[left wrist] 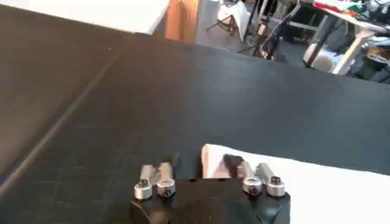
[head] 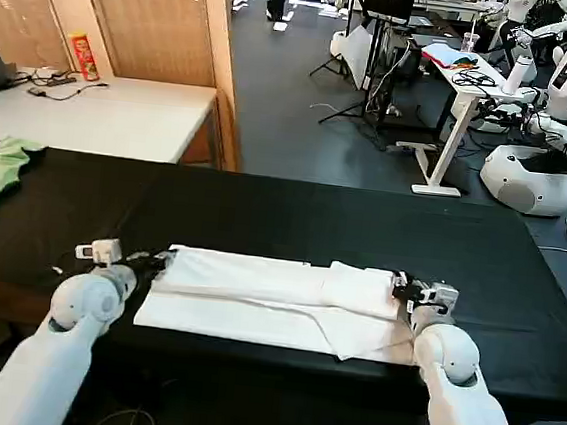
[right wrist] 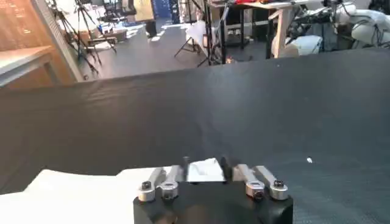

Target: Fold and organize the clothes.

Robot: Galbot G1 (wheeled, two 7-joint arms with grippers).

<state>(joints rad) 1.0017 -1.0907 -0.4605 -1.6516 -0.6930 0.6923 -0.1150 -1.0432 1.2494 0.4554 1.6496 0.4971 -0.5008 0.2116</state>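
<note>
Two claws, left claw, right claw, gripping one white T-shirt

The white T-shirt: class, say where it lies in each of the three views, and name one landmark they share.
Head view: white T-shirt lies folded lengthwise near the table's front edge, between both grippers.
Left wrist view: one end beside the left gripper.
Right wrist view: the other end at the right gripper.
Shared landmark: black table.

1. The T-shirt is soft white cloth, matt and smooth.
2. The counter wears a matt black woven cover.
3. Each pincer, left and right, has bright metal knuckles on glossy black plastic.
4. Arm shells look glossy white plastic.
</note>
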